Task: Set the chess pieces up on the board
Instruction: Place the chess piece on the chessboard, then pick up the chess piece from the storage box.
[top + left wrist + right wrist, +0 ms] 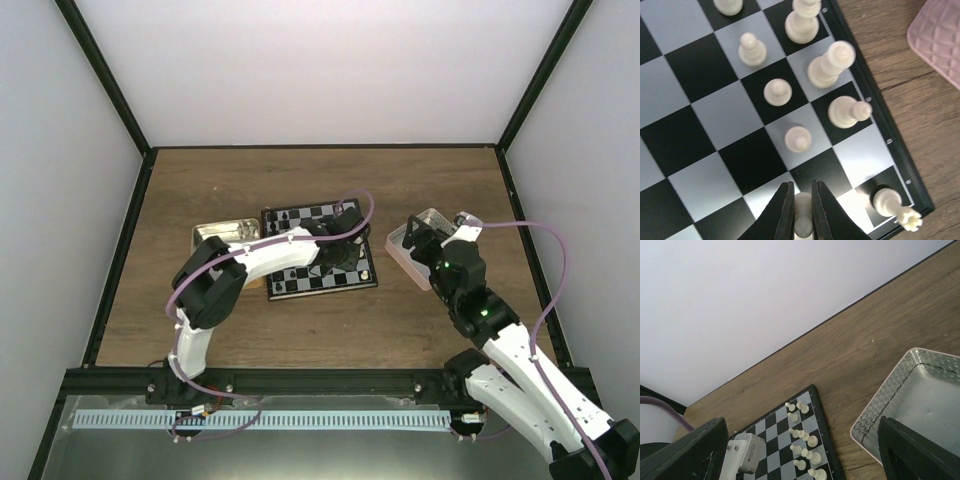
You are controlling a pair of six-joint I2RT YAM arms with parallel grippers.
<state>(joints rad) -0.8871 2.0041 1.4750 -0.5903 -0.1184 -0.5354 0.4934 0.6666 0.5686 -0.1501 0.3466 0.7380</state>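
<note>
The board (700, 75) fills the left wrist view, with several white chess pieces (830, 62) standing in two lines along its right edge. My left gripper (801, 186) is low over the near right part of the board, shut on a white pawn (803, 209) that stands on a light square. From above, this gripper (338, 255) hangs over the right half of the board (300, 282). My right gripper (425, 240) is open and empty above the pink tray (398, 245). In its own view the right gripper (802, 422) looks down at the board (777, 427) and the tray (920, 390).
A tan metal tray (222, 234) lies left of the board. Black pieces (290, 213) stand along the board's left edge. The pink tray's corner (940, 35) lies close to the board's right border. Pale walls enclose the wooden table (250, 180).
</note>
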